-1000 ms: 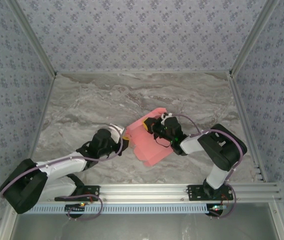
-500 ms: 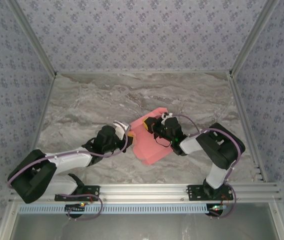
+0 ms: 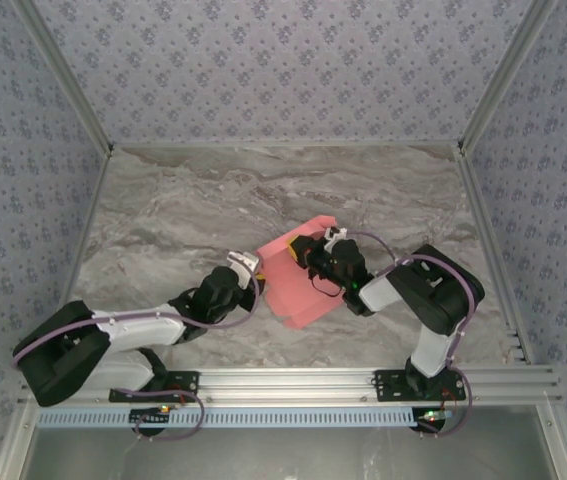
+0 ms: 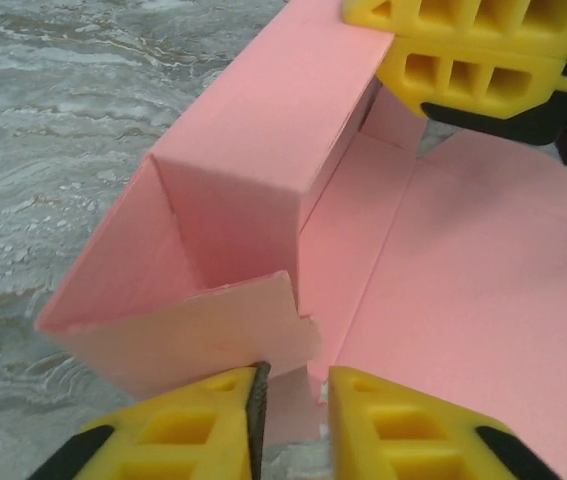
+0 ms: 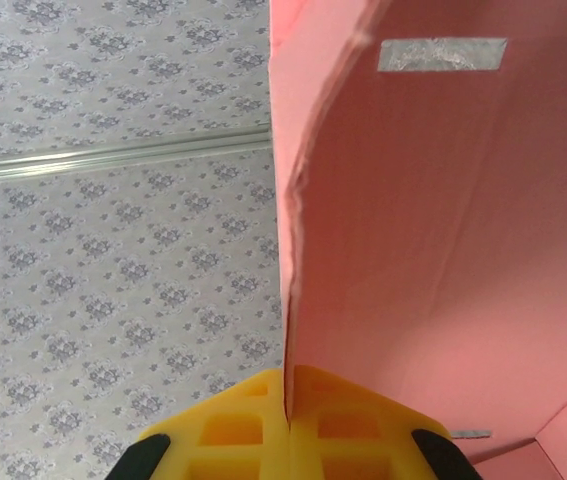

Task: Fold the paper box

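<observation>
Where the two arms meet, a little right of the middle of the marble surface (image 3: 163,210), lies the box (image 3: 296,298), pink card only partly folded. From above, the left arm (image 3: 133,328) reaches in from the near left and the left jaws end just beside the box's left edge. The right arm (image 3: 428,295) bends in from the right, and the right jaws sit over the box's far part. Seen from the left wrist, one long wall (image 4: 263,130) of the box stands up from the sheet, doubled over so that it has a flat top, and runs away toward the far right. A short end flap (image 4: 193,335) stands across its near end and makes a corner with it. The rest of the card lies flat to the right as a broad creased panel (image 4: 463,300). The left jaws stand a little apart, their yellow fingers (image 4: 178,435) just below the end flap's lower edge. Pink card shows in the gap between them, but whether it touches either one I cannot tell. The right jaws are together, clamped on the box: from the left wrist they pinch the far top of the long wall, and from the right wrist a thin edge of card runs straight down into the seam between them. A small strip of tape (image 5: 442,54) sits high on the card's inner face, with a patterned wall (image 5: 113,250) behind.
</observation>
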`<state>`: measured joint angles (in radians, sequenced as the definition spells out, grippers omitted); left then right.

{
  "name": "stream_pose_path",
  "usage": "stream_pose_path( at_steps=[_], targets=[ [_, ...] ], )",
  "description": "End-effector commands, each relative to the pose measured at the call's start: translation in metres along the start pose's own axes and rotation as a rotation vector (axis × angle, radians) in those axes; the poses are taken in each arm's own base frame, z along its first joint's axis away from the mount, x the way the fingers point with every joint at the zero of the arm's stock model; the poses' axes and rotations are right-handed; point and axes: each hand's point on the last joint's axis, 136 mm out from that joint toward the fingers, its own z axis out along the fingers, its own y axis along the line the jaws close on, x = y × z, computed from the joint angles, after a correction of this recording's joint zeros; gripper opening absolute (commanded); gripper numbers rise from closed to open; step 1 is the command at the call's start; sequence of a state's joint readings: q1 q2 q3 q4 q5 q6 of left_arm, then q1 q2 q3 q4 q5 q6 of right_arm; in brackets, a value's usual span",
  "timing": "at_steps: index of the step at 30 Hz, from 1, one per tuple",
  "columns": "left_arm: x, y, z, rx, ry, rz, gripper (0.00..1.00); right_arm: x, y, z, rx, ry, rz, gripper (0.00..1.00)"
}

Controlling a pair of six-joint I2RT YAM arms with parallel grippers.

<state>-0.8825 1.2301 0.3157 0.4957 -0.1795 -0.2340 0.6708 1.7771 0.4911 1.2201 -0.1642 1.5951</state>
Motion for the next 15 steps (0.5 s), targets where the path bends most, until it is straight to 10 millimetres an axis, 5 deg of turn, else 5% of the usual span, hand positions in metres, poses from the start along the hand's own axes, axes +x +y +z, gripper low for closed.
stream_pose_path(
  at_steps=[1, 5, 12, 15],
  targets=[
    [-0.03, -0.02, -0.019, 0.118, -0.131, -0.017, 0.31, 0.004, -0.013, 0.0, 0.017, 0.009, -0.017, 0.0],
    [-0.027, -0.033, -0.048, 0.188, -0.159, 0.019, 0.37, 0.005, -0.014, 0.001, 0.007, 0.014, -0.008, 0.0],
    [-0.005, 0.039, -0.084, -0.105, -0.275, -0.082, 0.47, 0.009, -0.013, 0.0, 0.005, 0.022, -0.012, 0.0],
    [-0.001, 0.049, -0.086, -0.125, -0.315, -0.11, 0.48, 0.011, -0.013, 0.001, 0.004, 0.028, -0.01, 0.0]
  ],
)
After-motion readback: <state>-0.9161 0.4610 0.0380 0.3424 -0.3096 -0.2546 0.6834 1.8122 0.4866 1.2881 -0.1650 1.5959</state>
